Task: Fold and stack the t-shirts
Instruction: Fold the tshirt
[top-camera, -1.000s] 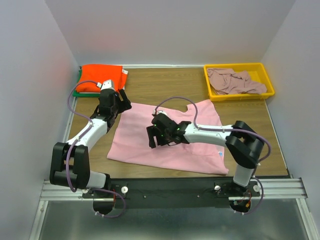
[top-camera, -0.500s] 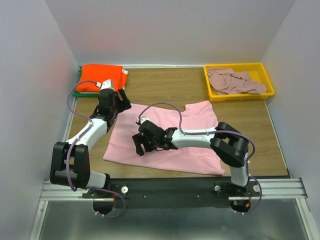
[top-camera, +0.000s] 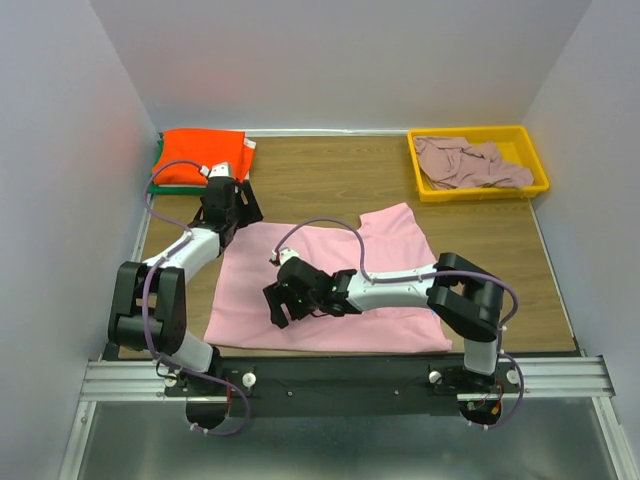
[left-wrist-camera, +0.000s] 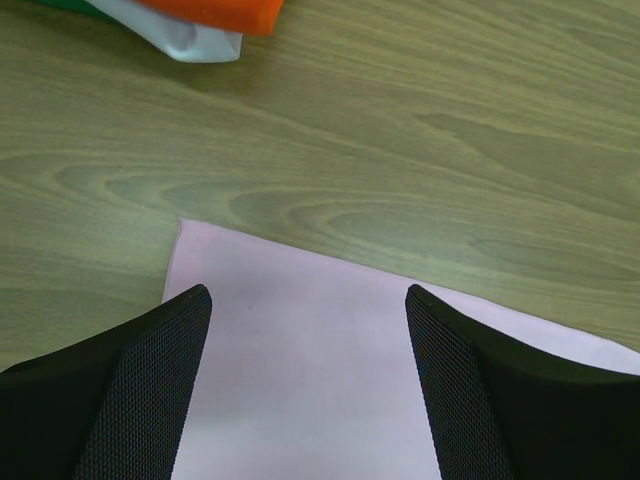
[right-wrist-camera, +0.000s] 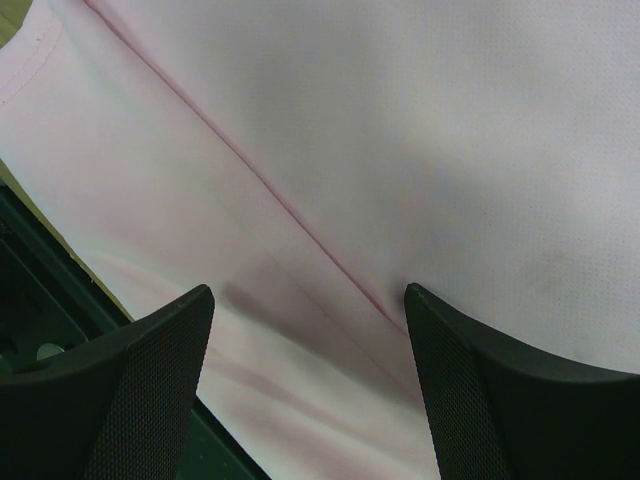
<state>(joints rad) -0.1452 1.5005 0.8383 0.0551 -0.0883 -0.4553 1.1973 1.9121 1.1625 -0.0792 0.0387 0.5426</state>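
A light pink t-shirt (top-camera: 330, 270) lies spread flat on the wooden table. My left gripper (top-camera: 228, 208) is open just above its far left corner (left-wrist-camera: 300, 330). My right gripper (top-camera: 280, 303) is open over the shirt's near left part (right-wrist-camera: 330, 200), where a crease line runs across the cloth. A folded orange t-shirt (top-camera: 200, 155) lies in a green tray (top-camera: 155, 183) at the far left; its edge shows in the left wrist view (left-wrist-camera: 215, 12). A dusty mauve t-shirt (top-camera: 470, 162) lies crumpled in the yellow tray (top-camera: 480, 190).
The yellow tray stands at the far right. White walls close in the table on three sides. The black rail (top-camera: 340, 375) with the arm bases runs along the near edge and shows in the right wrist view (right-wrist-camera: 40, 320).
My right gripper has moved left and nearer across the pink shirt, and the shirt has slid left with it. My left gripper has come down a little.
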